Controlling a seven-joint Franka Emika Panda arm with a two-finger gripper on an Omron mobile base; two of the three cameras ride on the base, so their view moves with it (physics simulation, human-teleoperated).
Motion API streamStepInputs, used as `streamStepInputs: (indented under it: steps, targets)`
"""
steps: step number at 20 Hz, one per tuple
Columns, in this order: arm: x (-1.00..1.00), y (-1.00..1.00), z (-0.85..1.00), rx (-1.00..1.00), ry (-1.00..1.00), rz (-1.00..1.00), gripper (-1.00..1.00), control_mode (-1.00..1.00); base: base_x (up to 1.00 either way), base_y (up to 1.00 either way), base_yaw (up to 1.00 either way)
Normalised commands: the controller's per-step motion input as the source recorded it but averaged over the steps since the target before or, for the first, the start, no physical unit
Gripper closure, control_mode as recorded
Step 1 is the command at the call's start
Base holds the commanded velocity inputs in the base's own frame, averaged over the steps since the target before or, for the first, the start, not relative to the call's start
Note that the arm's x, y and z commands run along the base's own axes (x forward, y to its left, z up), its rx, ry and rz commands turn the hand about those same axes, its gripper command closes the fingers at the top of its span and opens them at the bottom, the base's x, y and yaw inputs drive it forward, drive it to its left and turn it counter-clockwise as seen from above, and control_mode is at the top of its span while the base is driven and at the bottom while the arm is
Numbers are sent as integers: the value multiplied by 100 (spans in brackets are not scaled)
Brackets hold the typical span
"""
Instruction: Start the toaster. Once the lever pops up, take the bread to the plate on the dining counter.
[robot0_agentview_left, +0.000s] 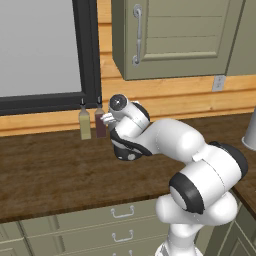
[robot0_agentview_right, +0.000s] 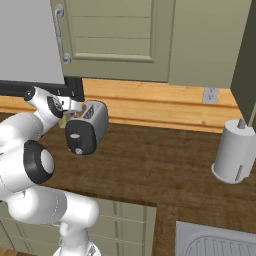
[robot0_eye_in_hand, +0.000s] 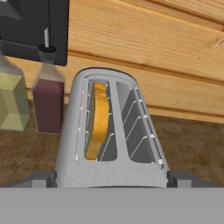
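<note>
A dark wood worktop (robot0_agentview_right: 165, 165) runs along a wall of pale timber planks (robot0_eye_in_hand: 144, 52), with grey-green drawers (robot0_agentview_left: 100, 225) below it and grey-green cupboards (robot0_agentview_right: 120, 35) above. A black-framed window (robot0_agentview_left: 45, 50) takes up the left of the wall, and a white socket (robot0_agentview_right: 210, 94) sits on the planks further right. A steel sink (robot0_agentview_right: 215, 242) is cut off at the near right corner of the worktop.

Towards the worktop's right end stands a grey cylinder (robot0_agentview_right: 234, 152), its purpose hard to make out. The toaster (robot0_agentview_right: 88, 126) stands near the back edge, just right of the window, its black end panel facing the front edge; the lever is too small to tell apart on that panel. In the left base view the arm hides the toaster. The bread (robot0_eye_in_hand: 99, 120) stands upright in the toaster's left slot as the hand view shows it, only its yellow crust showing. Two bottles, one pale yellow (robot0_agentview_left: 85, 123) and one dark red (robot0_eye_in_hand: 48, 103), stand against the window frame beside the toaster.

The gripper (robot0_eye_in_hand: 112, 178) hangs over the toaster's near end, jaws spread wide, one on either side of the body, holding nothing.
</note>
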Motion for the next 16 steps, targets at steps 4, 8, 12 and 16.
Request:
streamStepInputs:
  steps: [4,8,12,16]
  targets:
    - [0,0,0,0,0,0,-100,-100,0,0,0]
    - [0,0,0,0,0,0,-100,-100,0,0,0]
    - [0,0,0,0,0,0,-100,-100,0,0,0]
    - [0,0,0,0,0,0,-100,-100,0,0,0]
